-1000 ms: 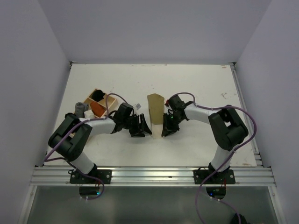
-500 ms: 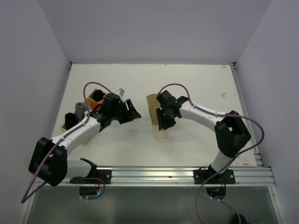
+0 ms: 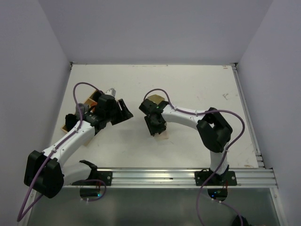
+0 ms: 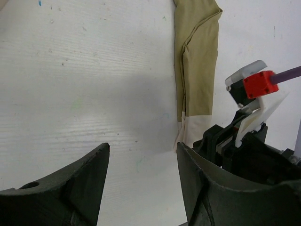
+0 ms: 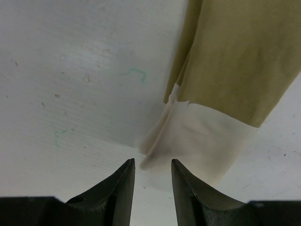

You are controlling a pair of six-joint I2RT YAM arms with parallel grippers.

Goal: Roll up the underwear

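Observation:
The underwear lies flat on the white table as a long folded olive-khaki strip with a cream end toward the arms. In the top view my right arm covers most of it, leaving the far olive end and the cream end. My right gripper hangs just above the table, open, its tips right before the cream corner, nothing between them. My left gripper is open and empty over bare table left of the strip. The right gripper's body shows beside the cream end.
A wooden box with dark and grey items sits at the table's left, partly under my left arm. A metal rail runs along the near edge. White walls close in the left, back and right sides.
My left gripper has pulled away from the underwear's near end, up and to the left. My right gripper has moved leftward to the strip's left edge and opened.

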